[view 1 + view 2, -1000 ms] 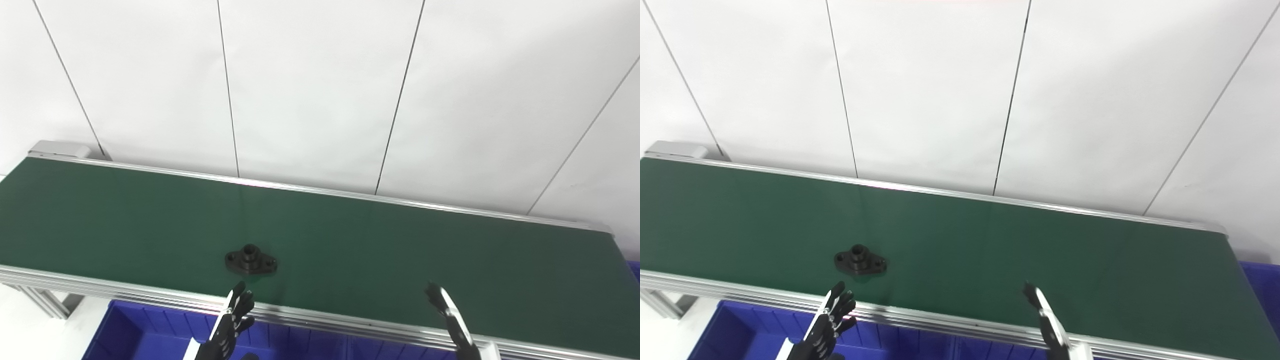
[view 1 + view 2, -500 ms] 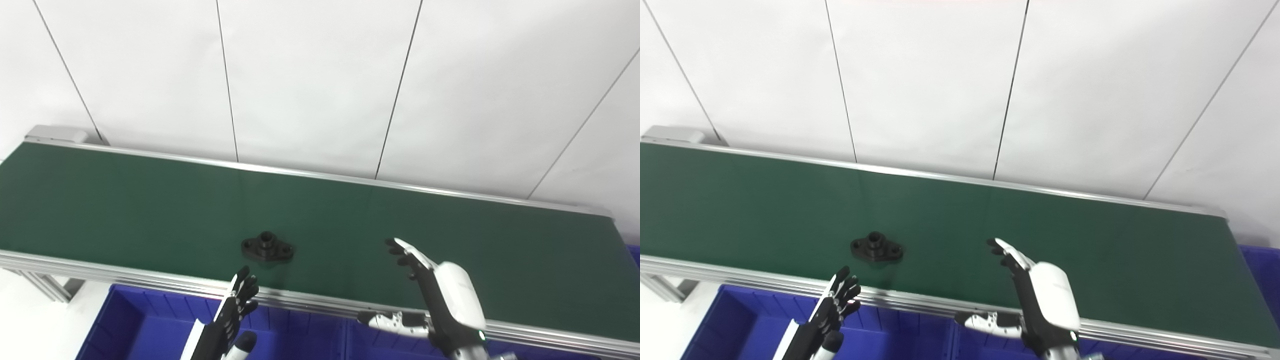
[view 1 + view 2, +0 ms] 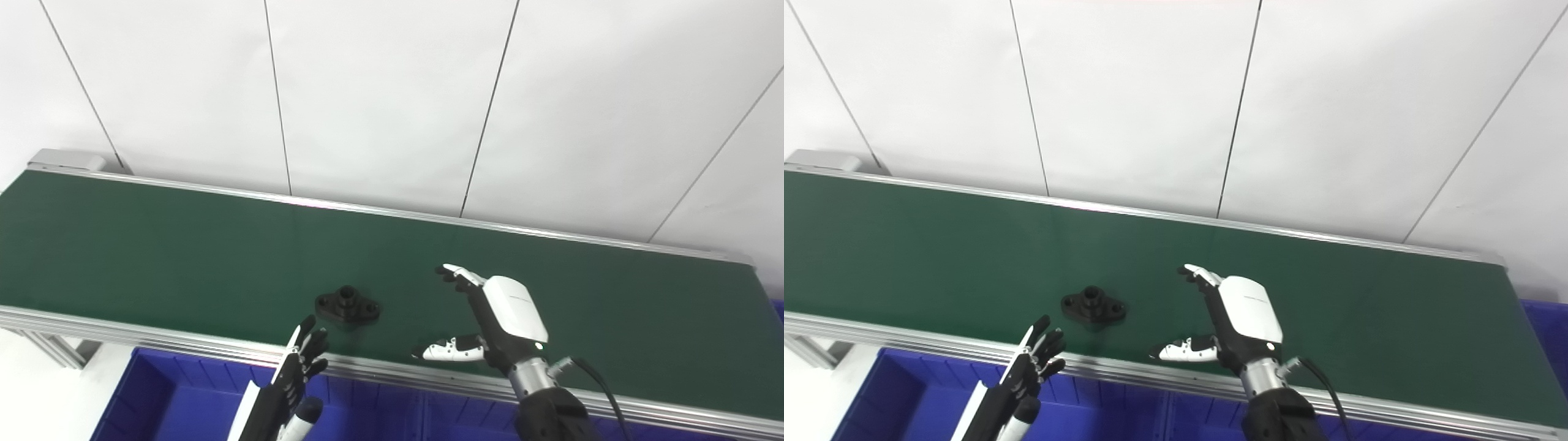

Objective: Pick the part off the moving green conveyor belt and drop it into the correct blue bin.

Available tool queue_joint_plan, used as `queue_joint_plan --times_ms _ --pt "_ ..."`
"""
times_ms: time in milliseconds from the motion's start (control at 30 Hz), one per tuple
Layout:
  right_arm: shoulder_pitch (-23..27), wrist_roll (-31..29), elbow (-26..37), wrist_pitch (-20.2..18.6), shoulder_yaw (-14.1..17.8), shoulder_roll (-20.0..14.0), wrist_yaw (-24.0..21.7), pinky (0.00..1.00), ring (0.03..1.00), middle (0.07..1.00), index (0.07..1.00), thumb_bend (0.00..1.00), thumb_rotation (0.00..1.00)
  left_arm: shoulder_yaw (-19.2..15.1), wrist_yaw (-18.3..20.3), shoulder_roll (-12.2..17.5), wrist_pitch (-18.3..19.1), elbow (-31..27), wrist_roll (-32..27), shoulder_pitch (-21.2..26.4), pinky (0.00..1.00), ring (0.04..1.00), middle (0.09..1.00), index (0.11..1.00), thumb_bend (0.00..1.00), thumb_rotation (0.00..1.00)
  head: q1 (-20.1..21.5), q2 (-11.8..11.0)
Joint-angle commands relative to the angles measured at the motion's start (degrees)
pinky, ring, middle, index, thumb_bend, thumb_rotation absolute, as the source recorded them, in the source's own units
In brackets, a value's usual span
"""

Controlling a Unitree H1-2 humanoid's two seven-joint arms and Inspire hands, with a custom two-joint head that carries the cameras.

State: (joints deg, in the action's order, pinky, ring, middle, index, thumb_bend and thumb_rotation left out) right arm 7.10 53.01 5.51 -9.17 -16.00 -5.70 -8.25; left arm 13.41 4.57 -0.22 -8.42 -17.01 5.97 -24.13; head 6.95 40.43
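Observation:
A small black flanged part (image 3: pixel 347 304) lies on the green conveyor belt (image 3: pixel 184 245), near its front edge. My right hand (image 3: pixel 490 318) is open over the belt, to the right of the part, fingers and thumb spread toward it, holding nothing. My left hand (image 3: pixel 294 376) is open and empty, just below the belt's front rail, in front of the part. The part also shows in the right eye view (image 3: pixel 1093 305), with the right hand (image 3: pixel 1231 321) apart from it.
Blue bins (image 3: pixel 184 404) sit below the belt's front aluminium rail (image 3: pixel 184 343). Another blue bin edge (image 3: pixel 1546 331) shows past the belt's right end. A white panelled wall stands behind the belt.
The part has ridden rightward along the belt. My right hand has risen from the bottom edge and reached forward over the belt, opening toward the part. The camera has tilted a little.

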Motion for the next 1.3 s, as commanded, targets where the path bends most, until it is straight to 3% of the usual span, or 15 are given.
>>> queue_joint_plan --times_ms 0,367,700,767,900,967,1000,1067,1267 --pt "3.1 0.8 -0.6 -1.0 -0.6 0.3 0.8 0.62 0.755 0.8 0.827 0.93 0.37 0.2 -0.2 -0.4 -0.6 -1.8 0.2 -0.2 0.87 0.924 0.944 1.0 0.73 0.91 -0.2 0.1" --pt "8.5 -0.1 -8.2 -3.8 -3.3 1.7 0.0 0.63 0.768 0.809 0.833 0.92 0.36 0.7 -0.3 -0.8 0.3 -2.9 0.4 -1.0 0.86 0.925 0.934 1.0 0.75 0.91 -0.8 0.7" --pt "11.1 -1.9 -14.3 -4.7 -5.5 3.6 0.8 0.58 0.699 0.766 0.801 0.91 0.39 1.3 -0.6 -1.6 0.5 -3.1 1.5 -1.1 0.85 0.922 0.924 1.0 0.75 0.92 -1.7 1.1" --pt "11.4 -2.6 -15.5 -4.6 -5.8 4.0 0.9 0.51 0.638 0.717 0.78 0.88 0.35 1.5 -0.6 -1.7 0.4 -3.2 1.7 -1.1 0.85 0.922 0.924 1.0 0.74 0.92 -1.8 1.2" --pt "10.8 -3.3 -17.2 -4.0 -7.2 4.7 1.8 0.41 0.49 0.568 0.689 0.78 0.1 1.8 -0.5 -1.8 0.3 -3.1 1.8 -1.1 0.85 0.921 0.924 1.0 0.73 0.91 -2.3 1.4" --pt "10.4 -3.3 -18.1 -3.6 -8.3 4.8 2.5 0.36 0.425 0.499 0.645 0.61 0.02 1.8 -0.5 -1.8 0.4 -3.1 1.7 -1.1 0.85 0.921 0.925 1.0 0.73 0.91 -2.5 1.4" --pt "10.2 -3.2 -18.7 -3.5 -8.9 4.9 3.1 0.33 0.388 0.488 0.57 0.57 0.01 1.9 -0.4 -1.8 0.4 -3.1 1.7 -1.1 0.85 0.922 0.926 1.0 0.74 0.91 -2.5 1.5" --pt "9.6 -2.9 -20.0 -3.5 -9.9 5.1 4.6 0.28 0.343 0.479 0.51 0.54 0.0 1.9 -0.4 -1.8 0.5 -3.2 1.7 -1.1 0.85 0.923 0.926 1.0 0.73 0.91 -2.6 1.5" --pt "8.2 -1.6 -22.5 -6.1 -12.2 4.2 6.3 0.22 0.289 0.473 0.488 0.53 0.0 2.0 -0.3 -1.5 0.7 -3.2 1.8 -1.1 0.85 0.923 0.927 1.0 0.75 0.92 -2.5 1.7"
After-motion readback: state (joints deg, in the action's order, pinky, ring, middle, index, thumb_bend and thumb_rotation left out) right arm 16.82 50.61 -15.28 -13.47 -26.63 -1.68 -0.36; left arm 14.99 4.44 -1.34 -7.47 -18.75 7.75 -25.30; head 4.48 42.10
